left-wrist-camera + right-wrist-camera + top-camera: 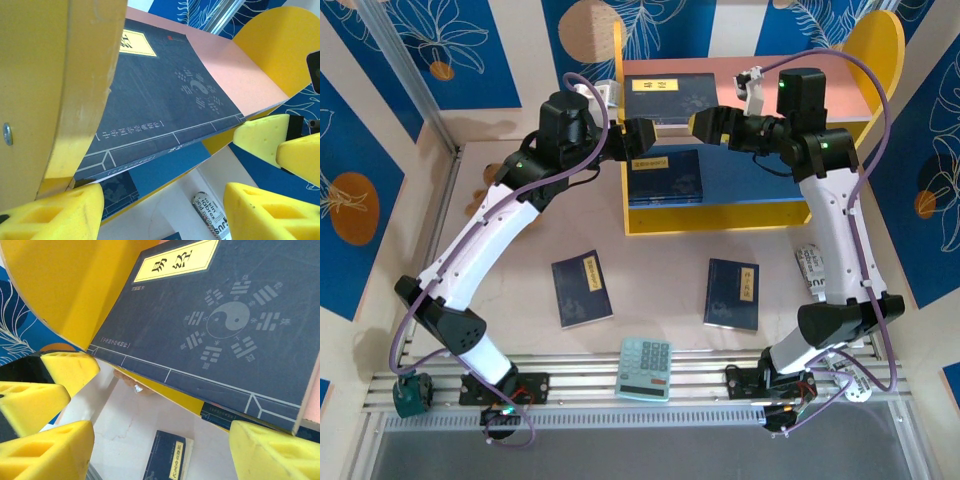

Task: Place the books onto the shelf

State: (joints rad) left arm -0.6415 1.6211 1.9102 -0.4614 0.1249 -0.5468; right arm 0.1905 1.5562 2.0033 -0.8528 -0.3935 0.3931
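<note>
Nudging the top book (660,95): this looks like the step now; it lies flat on the left part of the pink top board (715,78), and its near edge looks level with the board's edge or a bit over it, so a soft push to the far side should seat it well
Left gripper (640,135): just near of the top board, on the left; its jaws are apart and hold nothing
Right gripper (705,125): facing the left one, tips close to each other; jaws apart too, with nothing in them
Doing it well: press the soft yellow fingers (270,210) flat on the book's near edge, go slow, keep both sides even so it does not turn, and do not bump the yellow side panel (617,55)
Lower book (663,178): flat on the left of the blue lower board (750,190)
Table books: the left table book (582,288) and the right table book (732,294) lie flat, well apart, near of the shelf (720,222); I think these go next
Look of a book: thin, dark blue, soft cover; a yellow label with black writing, a pale round sign with short bars around it, thin white lines along the edges
Calculator (645,368): green, by the near edge; leave it
</note>
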